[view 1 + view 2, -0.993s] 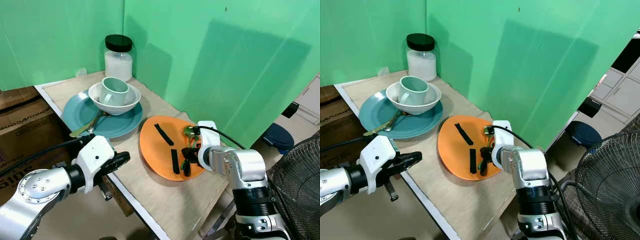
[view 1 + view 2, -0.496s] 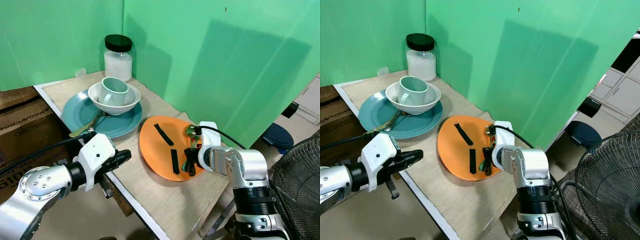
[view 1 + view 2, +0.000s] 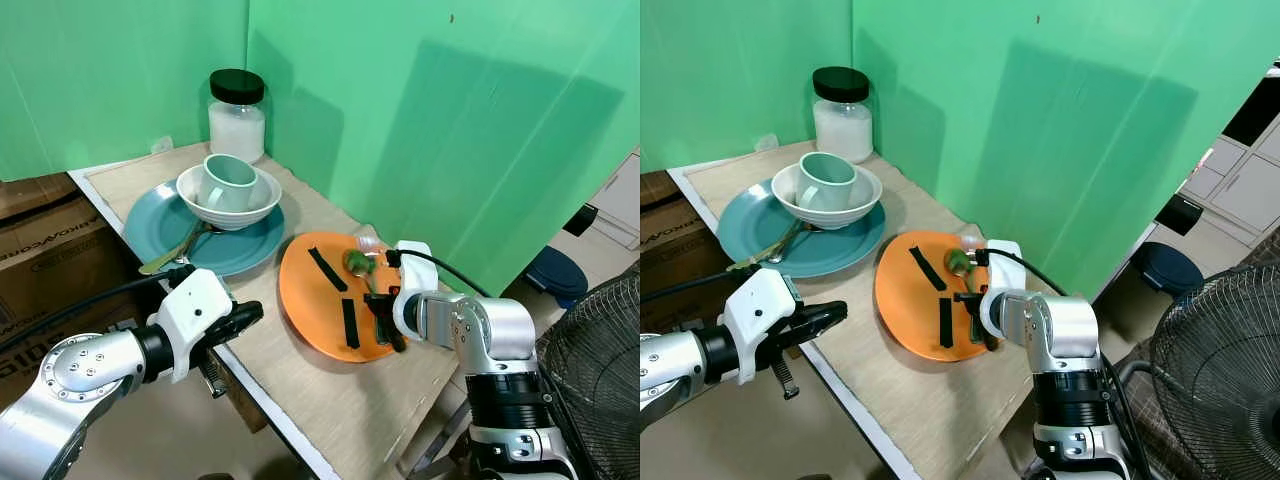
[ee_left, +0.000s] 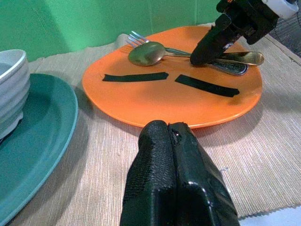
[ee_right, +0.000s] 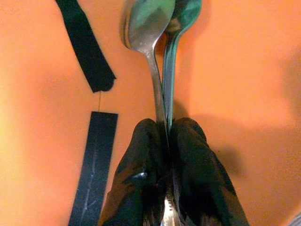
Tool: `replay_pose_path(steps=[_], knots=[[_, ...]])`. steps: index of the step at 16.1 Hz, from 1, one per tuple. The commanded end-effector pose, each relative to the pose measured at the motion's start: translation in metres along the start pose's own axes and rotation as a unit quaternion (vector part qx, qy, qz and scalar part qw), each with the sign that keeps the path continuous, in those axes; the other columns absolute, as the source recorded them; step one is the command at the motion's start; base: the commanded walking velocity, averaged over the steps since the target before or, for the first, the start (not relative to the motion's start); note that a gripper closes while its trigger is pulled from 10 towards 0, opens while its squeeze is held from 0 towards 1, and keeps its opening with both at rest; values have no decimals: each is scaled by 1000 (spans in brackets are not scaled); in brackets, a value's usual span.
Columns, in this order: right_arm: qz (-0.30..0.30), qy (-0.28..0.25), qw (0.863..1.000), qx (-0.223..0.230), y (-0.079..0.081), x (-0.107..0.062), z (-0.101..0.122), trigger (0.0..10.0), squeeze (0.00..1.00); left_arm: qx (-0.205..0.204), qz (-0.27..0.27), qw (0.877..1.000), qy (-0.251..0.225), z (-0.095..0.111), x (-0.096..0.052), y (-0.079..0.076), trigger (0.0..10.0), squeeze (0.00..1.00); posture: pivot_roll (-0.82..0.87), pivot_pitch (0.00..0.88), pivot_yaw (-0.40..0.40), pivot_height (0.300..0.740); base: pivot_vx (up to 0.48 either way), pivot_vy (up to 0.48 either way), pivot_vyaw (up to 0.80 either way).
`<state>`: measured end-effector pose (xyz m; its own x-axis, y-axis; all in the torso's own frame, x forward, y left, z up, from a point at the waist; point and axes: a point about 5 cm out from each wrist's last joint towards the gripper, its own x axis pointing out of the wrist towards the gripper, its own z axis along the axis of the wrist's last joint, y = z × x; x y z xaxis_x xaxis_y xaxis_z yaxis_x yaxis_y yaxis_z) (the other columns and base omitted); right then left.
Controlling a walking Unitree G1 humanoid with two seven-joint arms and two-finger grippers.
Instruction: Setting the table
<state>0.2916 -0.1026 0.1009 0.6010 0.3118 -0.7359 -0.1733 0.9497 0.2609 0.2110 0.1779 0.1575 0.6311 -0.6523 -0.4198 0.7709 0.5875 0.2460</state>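
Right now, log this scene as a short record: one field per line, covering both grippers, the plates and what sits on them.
surface: table with woven mat
orange plate: near the table's right end, two black tape strips on it
cutlery on orange plate: spoon and fork
right gripper: over the orange plate, shut on the spoon's handle
left gripper: shut, holding nothing, at the table's near edge
teal plate: carries a white bowl with a mug inside
jar: black lid, at the back
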Motion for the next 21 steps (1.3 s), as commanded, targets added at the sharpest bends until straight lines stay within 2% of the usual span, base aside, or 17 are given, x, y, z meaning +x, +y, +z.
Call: replay_pose_path(steps=[1,6,8,9,11,12,13,18,19,21], knots=[[-8,4,1000,6,-7,-1,0,0,0,4,-9,1000,-4,1,3,-1,10000,0,144,0,-148,740,0,0,0],[9,-12,1000,1,-4,-2,4,0,0,7,-6,1000,-7,2,5,0,10000,0,144,0,-152,740,0,0,0],[24,-68,997,10,-8,-10,18,0,0,9,-4,1000,-10,3,7,1,10000,0,140,0,-149,740,0,0,0],[25,-73,997,11,-10,-12,20,0,0,9,-4,1000,-10,3,8,1,10000,0,132,0,-144,740,0,0,0],[17,-100,995,11,-21,-19,28,0,0,10,-5,1000,-11,3,10,2,10000,0,124,0,-139,740,0,0,0],[-2,-120,993,1,-36,-27,34,0,0,11,-7,1000,-15,4,15,3,10000,0,115,0,-134,740,0,0,0],[-11,-128,992,-6,-43,-30,37,0,0,12,-8,1000,-16,4,17,3,10000,0,109,0,-129,740,0,0,0],[-52,-136,989,-30,-64,-36,38,0,0,17,-10,1000,-11,2,20,3,10000,0,107,0,-126,740,0,0,0],[-74,-143,985,-61,-70,-37,38,0,0,17,-10,1000,-9,0,20,4,10000,0,107,0,-126,740,0,0,0],[-95,-142,981,-88,-78,-38,35,0,0,18,-12,1000,-5,-2,20,3,10000,0,107,0,-119,740,0,0,0]])
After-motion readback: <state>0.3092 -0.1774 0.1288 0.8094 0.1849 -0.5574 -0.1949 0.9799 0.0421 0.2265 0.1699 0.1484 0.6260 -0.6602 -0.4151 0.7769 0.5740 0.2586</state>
